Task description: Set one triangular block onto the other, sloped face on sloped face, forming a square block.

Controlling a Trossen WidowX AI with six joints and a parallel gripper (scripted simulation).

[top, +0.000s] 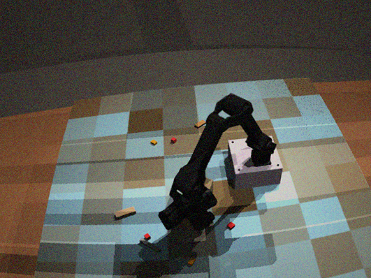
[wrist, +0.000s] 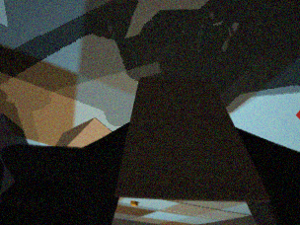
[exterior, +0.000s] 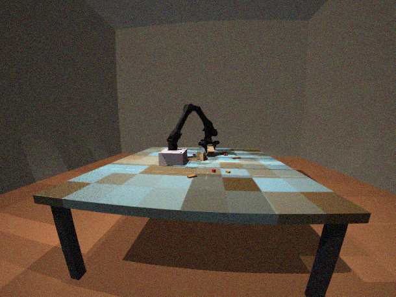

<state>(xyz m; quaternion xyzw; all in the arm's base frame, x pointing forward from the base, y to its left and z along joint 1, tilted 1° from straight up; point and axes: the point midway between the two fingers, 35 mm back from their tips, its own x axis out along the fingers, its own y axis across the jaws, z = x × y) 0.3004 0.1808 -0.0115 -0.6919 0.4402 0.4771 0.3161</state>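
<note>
My gripper (top: 187, 225) (exterior: 210, 146) (wrist: 175, 125) is shut on a triangular block (top: 185, 235) (exterior: 211, 150) (wrist: 178, 148), which looks dark brown and shaded in the wrist view. It appears to be held a little above the table, but the gap under it is hard to judge. The other triangular block (top: 208, 184) (exterior: 201, 156) (wrist: 93, 133) is tan and stands on the table between the gripper and the robot's base. The arm partly hides it in the top view. The two blocks are apart.
The pale base box (top: 258, 179) (exterior: 173, 157) stands beyond the tan block. Wooden strips (top: 125, 212) (top: 200, 124), red cubes (top: 230, 225) (top: 147, 236) (top: 173, 140), orange pieces (top: 153, 142) (top: 191, 260) and a thin dark bar (top: 150, 245) lie around the arm.
</note>
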